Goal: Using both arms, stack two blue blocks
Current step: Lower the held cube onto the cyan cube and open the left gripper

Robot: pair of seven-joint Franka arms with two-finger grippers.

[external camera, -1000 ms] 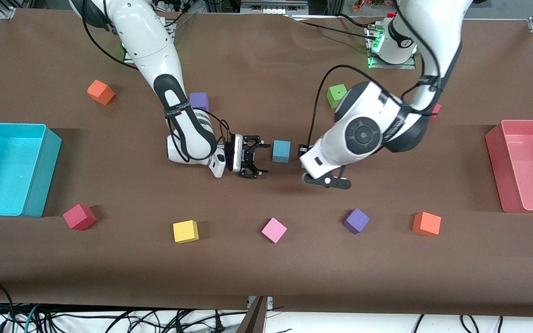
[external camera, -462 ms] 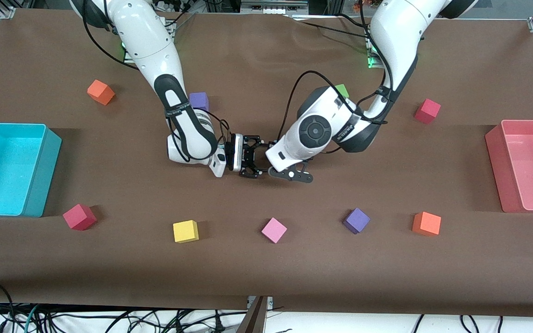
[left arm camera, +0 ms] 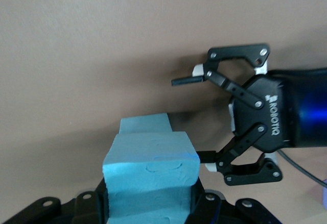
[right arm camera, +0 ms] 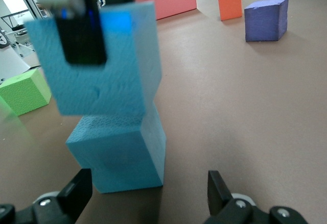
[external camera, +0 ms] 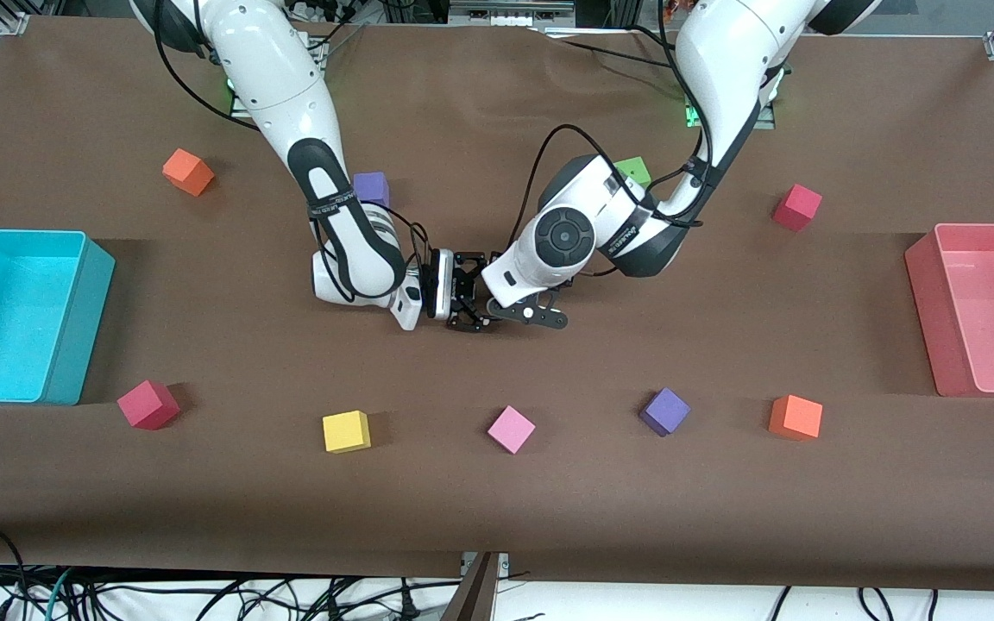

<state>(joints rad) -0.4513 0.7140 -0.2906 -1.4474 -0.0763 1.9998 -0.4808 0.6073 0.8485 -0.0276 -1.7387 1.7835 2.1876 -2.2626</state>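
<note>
In the left wrist view my left gripper is shut on a light blue block, held right over the second blue block on the table. In the right wrist view the held block sits slightly offset over the lower block; I cannot tell if they touch. My right gripper is open, low at the table, its fingers apart just short of the lower block. In the front view the right gripper shows at mid-table, and the left arm's wrist hides both blocks.
A green cube and a purple cube lie toward the robots' bases. Yellow, pink, purple and orange cubes lie nearer the camera. A turquoise bin and a red bin stand at the table's ends.
The left arm has swung toward the right gripper and lowered, and now covers the blue block that showed at mid-table. The right arm has not moved.
</note>
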